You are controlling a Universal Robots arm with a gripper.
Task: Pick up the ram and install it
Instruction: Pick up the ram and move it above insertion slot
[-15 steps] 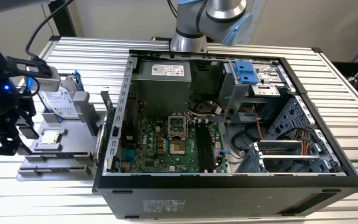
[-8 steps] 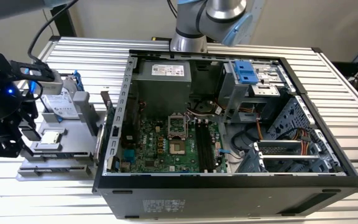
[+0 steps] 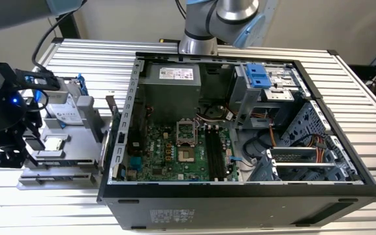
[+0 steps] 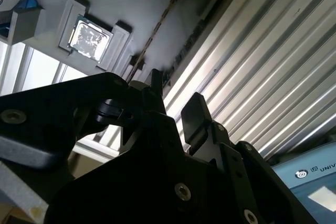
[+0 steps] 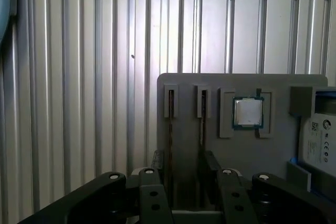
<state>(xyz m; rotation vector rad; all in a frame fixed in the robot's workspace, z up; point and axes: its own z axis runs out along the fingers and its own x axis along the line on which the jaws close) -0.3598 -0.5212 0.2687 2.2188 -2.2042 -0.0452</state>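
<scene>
A black claw (image 5: pixel 184 163) hovers with fingers spread apart over a grey holder (image 5: pixel 273 156) on a ribbed metal table (image 5: pixel 79 77), to the exterior view's left of an open computer case (image 3: pixel 240 205). The ram (image 5: pixel 170 129) stands on edge in a holder slot, near a square silver chip (image 5: pixel 248 113).
</scene>
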